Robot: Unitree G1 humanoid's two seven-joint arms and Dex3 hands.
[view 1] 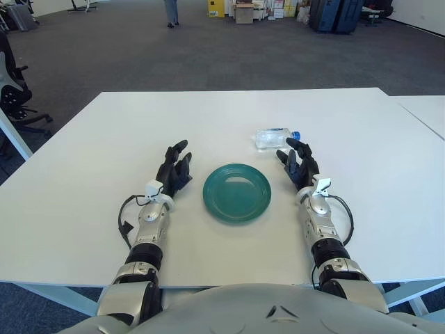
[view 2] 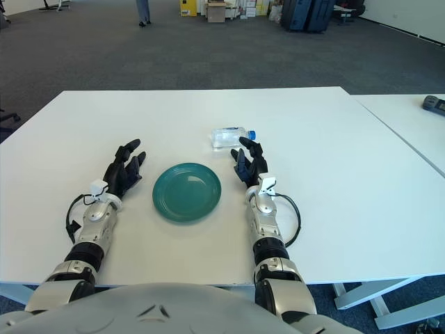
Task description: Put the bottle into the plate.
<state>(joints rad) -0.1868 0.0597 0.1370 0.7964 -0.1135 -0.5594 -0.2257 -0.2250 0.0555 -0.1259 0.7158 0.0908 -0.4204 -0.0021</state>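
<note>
A clear plastic bottle [view 1: 274,138] with a blue cap lies on its side on the white table, just beyond and right of the plate. The green round plate [view 1: 237,192] sits at the table's near middle and holds nothing. My right hand [view 1: 299,164] hovers over the table right of the plate, fingers spread and empty, its fingertips a little short of the bottle. My left hand [view 1: 174,169] hovers left of the plate, fingers spread and empty.
The white table [view 1: 104,139] stretches wide to the left and far side. A second white table [view 2: 417,132] adjoins on the right, with a dark object [view 2: 434,104] on it. Office chairs [view 1: 10,83] stand at the far left on the carpet.
</note>
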